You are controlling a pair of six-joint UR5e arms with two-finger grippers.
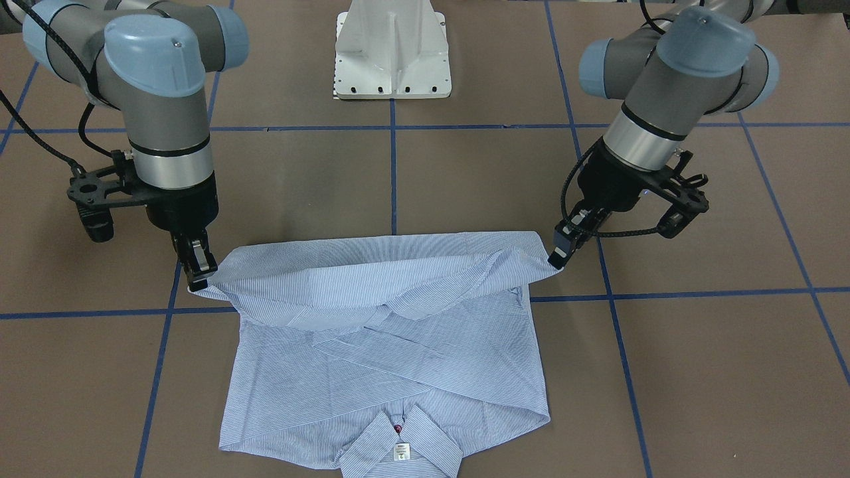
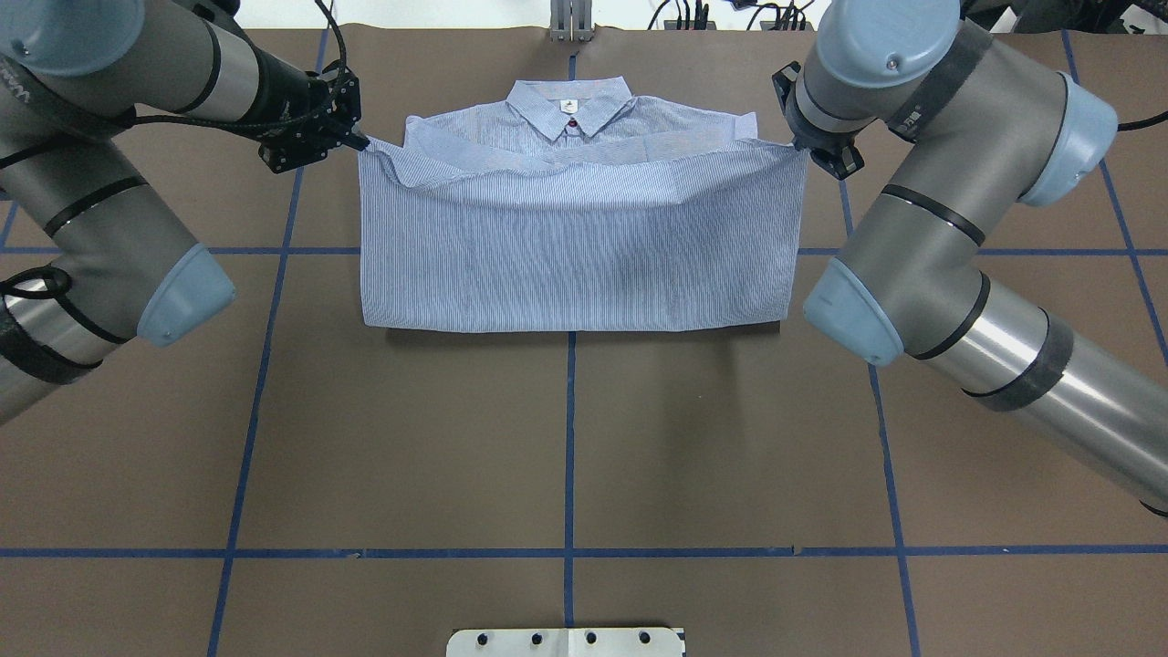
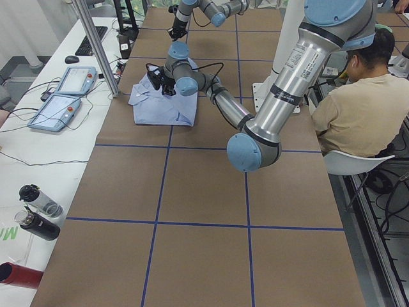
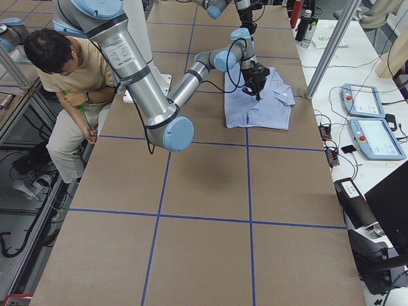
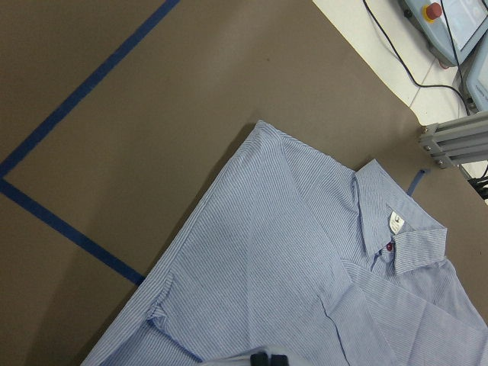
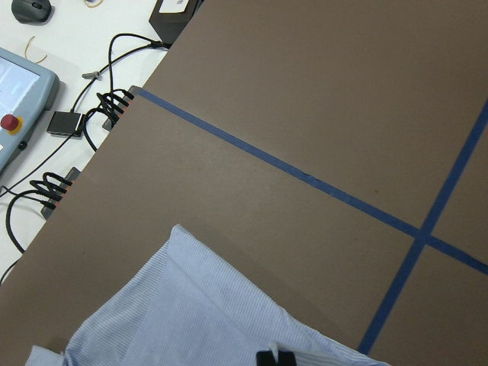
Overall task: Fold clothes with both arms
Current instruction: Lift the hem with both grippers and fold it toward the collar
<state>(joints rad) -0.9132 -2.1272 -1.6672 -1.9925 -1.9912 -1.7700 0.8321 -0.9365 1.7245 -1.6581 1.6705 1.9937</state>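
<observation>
Caught only the black fingertips (image 5: 259,359) of one gripper and the fingertips (image 6: 264,358) of the other in the wrist views, cut off by the bottom border, with no contact visible there. From the front-facing view, read the right gripper (image 1: 198,272) as pinched tight on one hem corner of the shirt (image 1: 385,345). Read the left gripper (image 1: 556,259) the same on the opposite corner, though with tips partly masked by cloth there, so probably rather than certainly a full pinch. Found the shirt at the table's (image 2: 566,438) far edge from the pedestal base (image 1: 393,53), about midway along that edge, with the collar (image 1: 398,445) nearest the edge and the white label (image 1: 400,453) facing up. Noted the hem flap (image 2: 575,255) held up between the grippers, sagging at the middle and hiding the lower body of the shirt from overhead. Made out sleeves (image 1: 412,338) crossed over the chest beneath it, cuffs hidden. Resolved just one red-brown button (image 1: 398,418), at the collar. Lost part of the shirt behind the near wrist in both side views. Beyond the far edge, logged two teach pendants (image 3: 64,96), a metal post (image 3: 96,48) and two bottles (image 3: 38,211) on a white bench (image 3: 25,147). Behind the robot, logged a seated person (image 3: 364,109), partly behind the near arm.
</observation>
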